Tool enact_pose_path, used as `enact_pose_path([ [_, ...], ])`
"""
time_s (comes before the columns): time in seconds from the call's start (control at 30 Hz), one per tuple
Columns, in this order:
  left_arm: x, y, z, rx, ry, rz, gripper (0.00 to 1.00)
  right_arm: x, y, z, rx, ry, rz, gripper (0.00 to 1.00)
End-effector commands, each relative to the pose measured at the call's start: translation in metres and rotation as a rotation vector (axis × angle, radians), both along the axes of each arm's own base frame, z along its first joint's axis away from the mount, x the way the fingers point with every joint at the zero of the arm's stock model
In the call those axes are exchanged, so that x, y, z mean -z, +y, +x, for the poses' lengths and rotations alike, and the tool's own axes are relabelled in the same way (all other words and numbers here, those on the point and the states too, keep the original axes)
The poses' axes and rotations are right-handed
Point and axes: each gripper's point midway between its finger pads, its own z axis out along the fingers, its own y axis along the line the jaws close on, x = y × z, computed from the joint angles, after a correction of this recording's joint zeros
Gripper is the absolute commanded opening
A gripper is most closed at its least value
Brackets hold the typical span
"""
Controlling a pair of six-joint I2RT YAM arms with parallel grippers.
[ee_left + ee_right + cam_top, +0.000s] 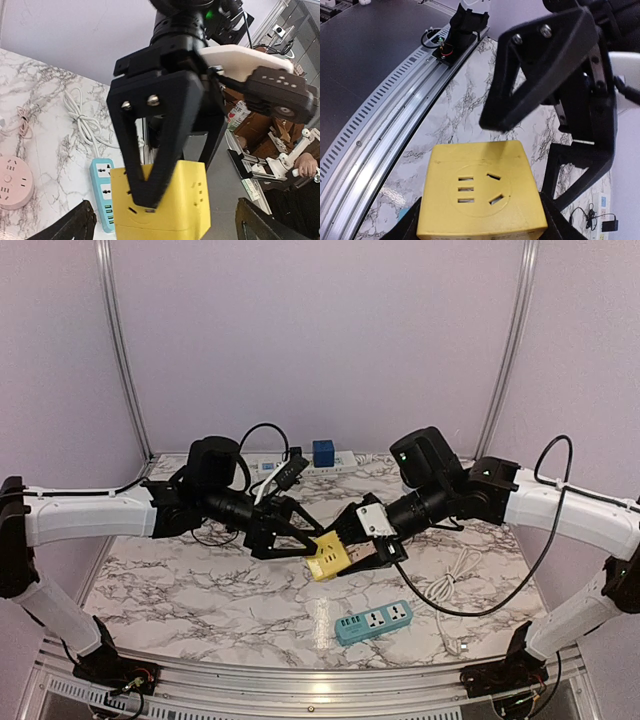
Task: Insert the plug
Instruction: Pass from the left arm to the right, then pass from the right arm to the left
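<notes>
we see the right gripper (481,215) clamped on the yellow cube adapter (327,559), a finger on each of two opposite sides, holding it in the air above the middle of the tabletop (190,590). the left gripper (316,543) has its jaws wide apart around the cube; we cannot tell whether it touches. a teal power strip (373,622) lies by the tabletop's near edge.

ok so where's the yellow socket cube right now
The yellow socket cube hangs mid-table in the top view, gripped by the right gripper, the open left gripper at its left and the teal power strip nearer the bases.
</notes>
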Motion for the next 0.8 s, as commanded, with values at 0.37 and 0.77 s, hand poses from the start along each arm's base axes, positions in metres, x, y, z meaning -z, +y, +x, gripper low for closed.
enact_pose_path([
  [0.37, -0.052, 0.025, 0.017, -0.162, -0.487, -0.058, 0.99, -0.076, 0.016, 0.021, 0.246, 0.601, 0.312, 0.16],
  [0.77, -0.045, 0.012, 0.023, -0.157, -0.443, -0.029, 0.99, -0.106, 0.008, 0.024, 0.284, 0.616, 0.461, 0.14],
])
